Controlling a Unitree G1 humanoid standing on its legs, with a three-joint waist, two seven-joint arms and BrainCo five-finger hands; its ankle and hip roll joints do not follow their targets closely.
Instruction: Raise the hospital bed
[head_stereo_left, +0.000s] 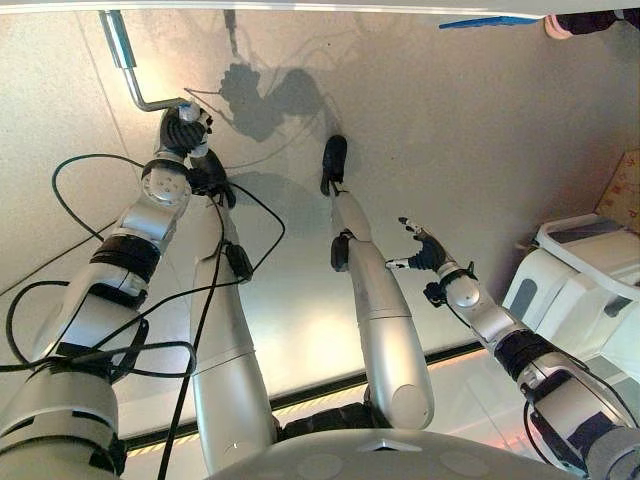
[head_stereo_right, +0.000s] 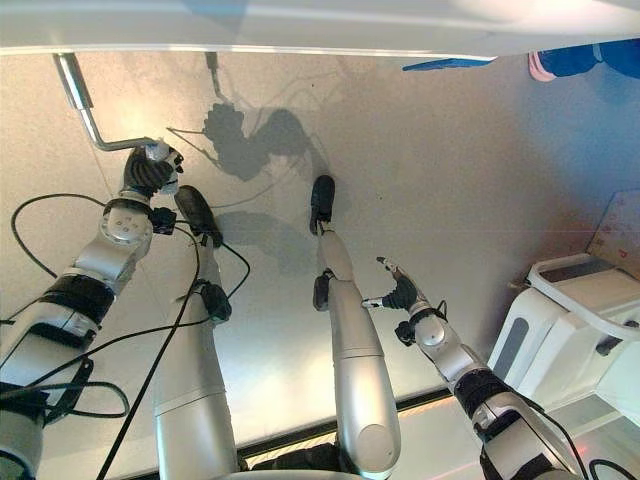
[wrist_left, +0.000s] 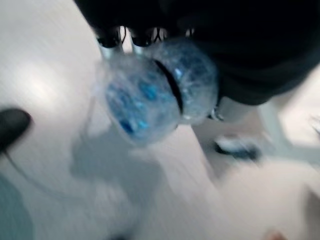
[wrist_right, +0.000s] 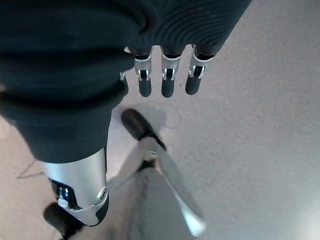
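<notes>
Two hands for you to log | left hand (head_stereo_left: 183, 128): fingers curled round the bed's crank handle (head_stereo_left: 152, 101), far left under the bed edge | right hand (head_stereo_left: 425, 250): fingers relaxed, holding nothing, over floor (head_stereo_left: 470, 130).

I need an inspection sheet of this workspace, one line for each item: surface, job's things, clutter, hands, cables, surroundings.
Surface: grey floor under the robot.
Job's things: metal crank handle sticks out below the white bed edge at the top.
Clutter: nothing seen.
Hands: left hand curled round the end of the crank handle; right hand held in the air above the floor, fingers relaxed, holding nothing.
Cables: nothing seen apart from the robot's own.
Surroundings: white machine on the robot's right; a person's shoe and blue sleeve or trouser leg at the far right.
</notes>
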